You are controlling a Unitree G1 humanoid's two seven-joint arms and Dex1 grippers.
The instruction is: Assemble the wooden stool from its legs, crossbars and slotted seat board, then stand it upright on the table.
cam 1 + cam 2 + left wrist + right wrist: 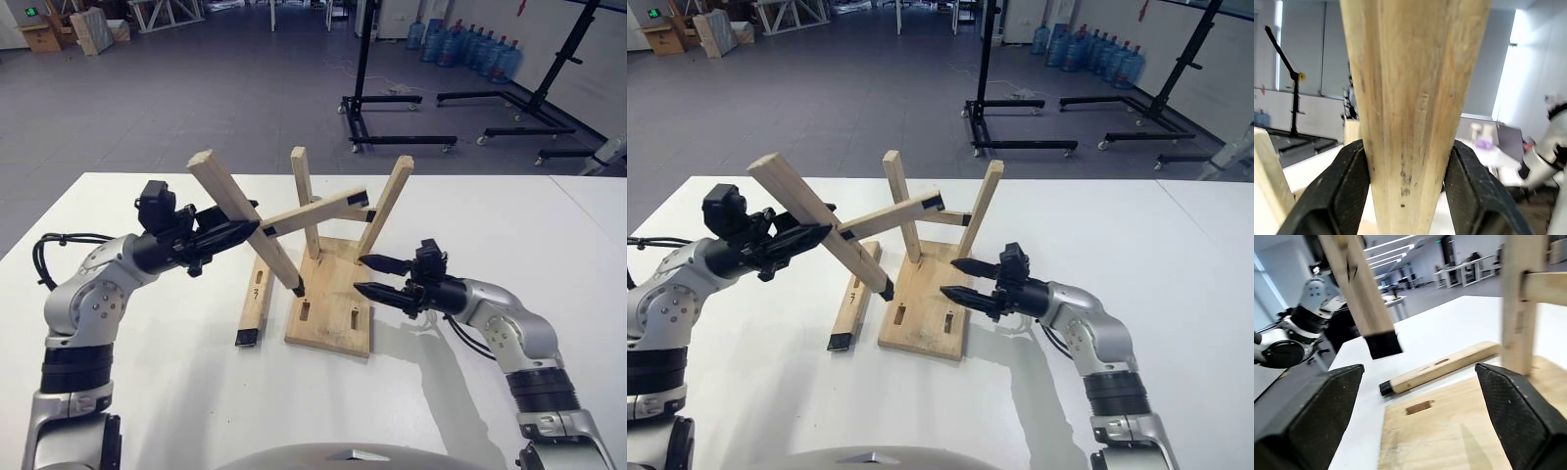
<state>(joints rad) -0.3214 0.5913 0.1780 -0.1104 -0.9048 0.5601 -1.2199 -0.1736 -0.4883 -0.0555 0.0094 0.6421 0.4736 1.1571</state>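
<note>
The slotted seat board [328,311] lies flat on the white table [147,392]. Two legs [305,201] [385,204] stand in it, joined by a short crossbar [361,214]. My left gripper [245,229] is shut on a third leg [240,217], held tilted above the table, its black-tipped end near the board; a crossbar [313,211] runs from it toward the standing legs. In the left wrist view that leg [1410,98] sits between both pads [1344,196]. A fourth leg [257,294] lies loose left of the board. My right gripper [377,277] is open, hovering over the board's right side.
Black wheeled metal stands [397,98] and blue water bottles [465,44] are on the floor beyond the table's far edge. Bare tabletop stretches to the left of the loose leg and to the right of my right arm [509,333].
</note>
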